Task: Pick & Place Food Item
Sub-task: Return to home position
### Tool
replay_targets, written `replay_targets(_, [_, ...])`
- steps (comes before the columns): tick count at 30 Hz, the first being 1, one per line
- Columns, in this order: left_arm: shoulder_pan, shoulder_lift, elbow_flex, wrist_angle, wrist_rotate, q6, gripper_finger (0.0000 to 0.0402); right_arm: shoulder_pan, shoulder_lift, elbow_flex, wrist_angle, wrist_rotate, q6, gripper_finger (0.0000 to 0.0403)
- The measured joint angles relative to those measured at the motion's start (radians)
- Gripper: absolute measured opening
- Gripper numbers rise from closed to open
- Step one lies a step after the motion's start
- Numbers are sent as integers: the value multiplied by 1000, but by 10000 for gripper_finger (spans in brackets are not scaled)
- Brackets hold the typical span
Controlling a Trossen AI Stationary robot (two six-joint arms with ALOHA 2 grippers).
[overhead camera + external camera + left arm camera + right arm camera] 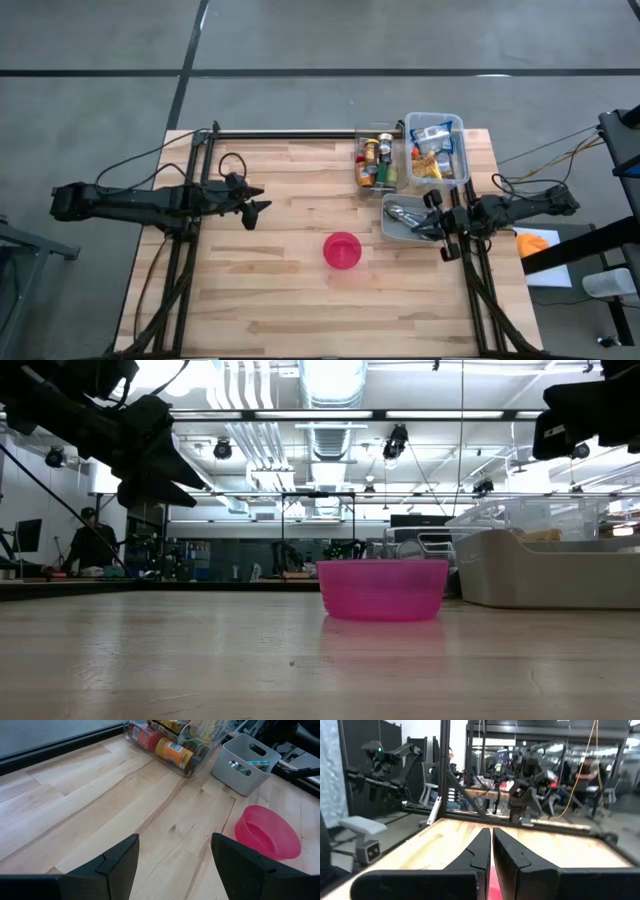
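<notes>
A pink bowl (342,250) (382,588) (267,837) stands upright on the wooden table, near its middle. Food items fill two clear bins at the far right: cans and jars (375,160) (170,750) in one, packets (437,150) in the other. My left gripper (255,208) (175,840) hovers open above the table's left half, pointing toward the bowl, with nothing between its fingers. My right gripper (425,228) (491,832) is shut on nothing, raised over the grey bin at the right.
A grey bin (400,220) (245,762) holding utensils stands just right of the bowl, in front of the clear bins. A dark rail (290,133) runs along the table's far edge. Bare wood (280,300) lies along the near side. People sit in the room beyond.
</notes>
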Motion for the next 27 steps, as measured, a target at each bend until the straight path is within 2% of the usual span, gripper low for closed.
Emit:
replay_targets(7, [0, 0, 0, 0, 0, 0, 249, 0, 15, 0, 0, 1, 98, 15])
replay_targets(27, [0, -1, 0, 0, 0, 0, 249, 0, 13, 0, -2, 1, 102, 15])
